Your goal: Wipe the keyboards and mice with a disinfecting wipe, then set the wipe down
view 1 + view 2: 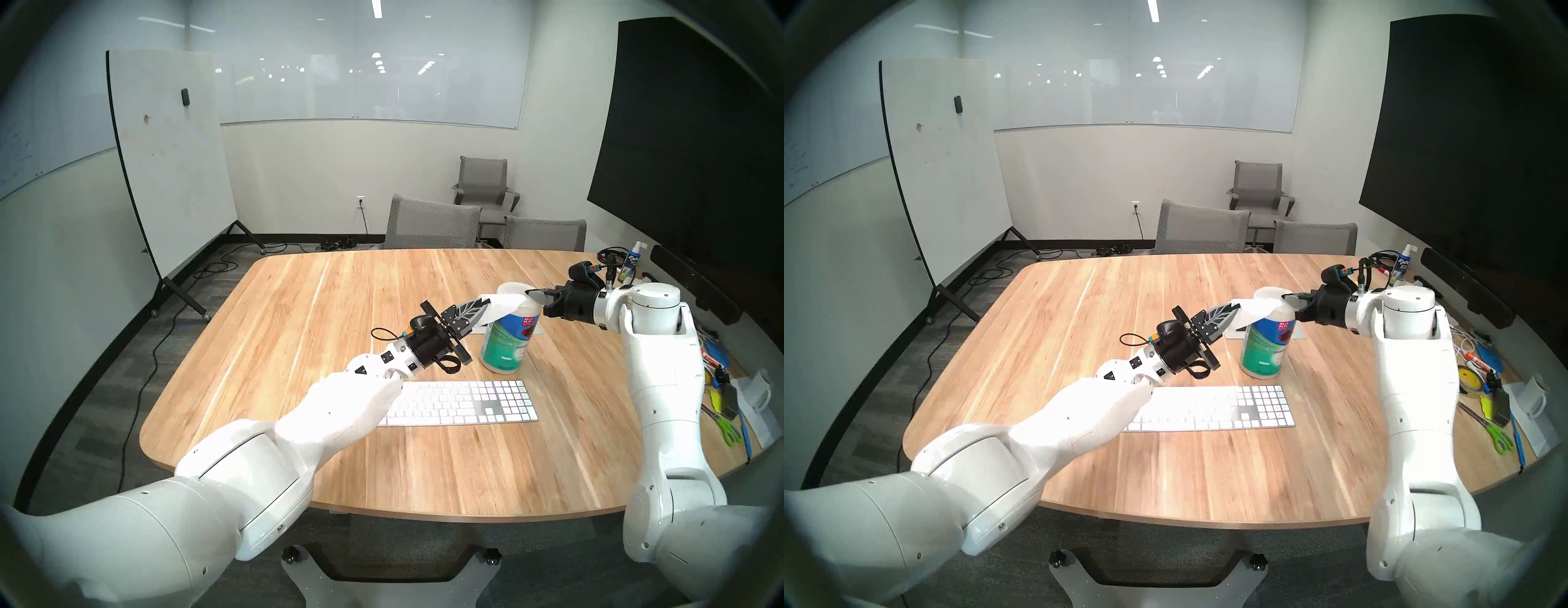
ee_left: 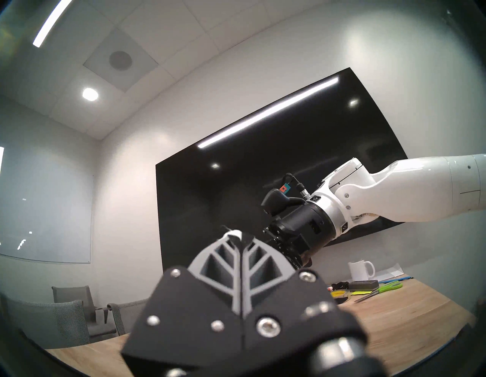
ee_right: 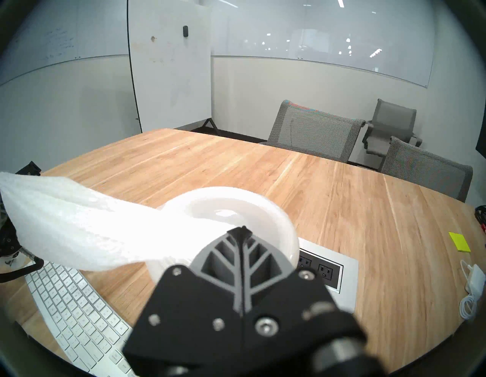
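limp, thin, feather-light disinfecting wipe (image 1: 502, 306) stretched at centre right of the head view between left gripper (image 1: 483, 304), clamped on its free end, and wipes canister (image 1: 509, 335) pinned by closed right gripper (image 1: 535, 294); best pinched at an edge, likely tearing if yanked.

Thin white translucent wipe (image 3: 79, 231) stretches left from round white canister cap (image 3: 236, 208); slim white keyboard (image 3: 79, 313) below-left of cap, w/ shut black-grey right gripper (image 3: 240, 231) at cap's near edge.
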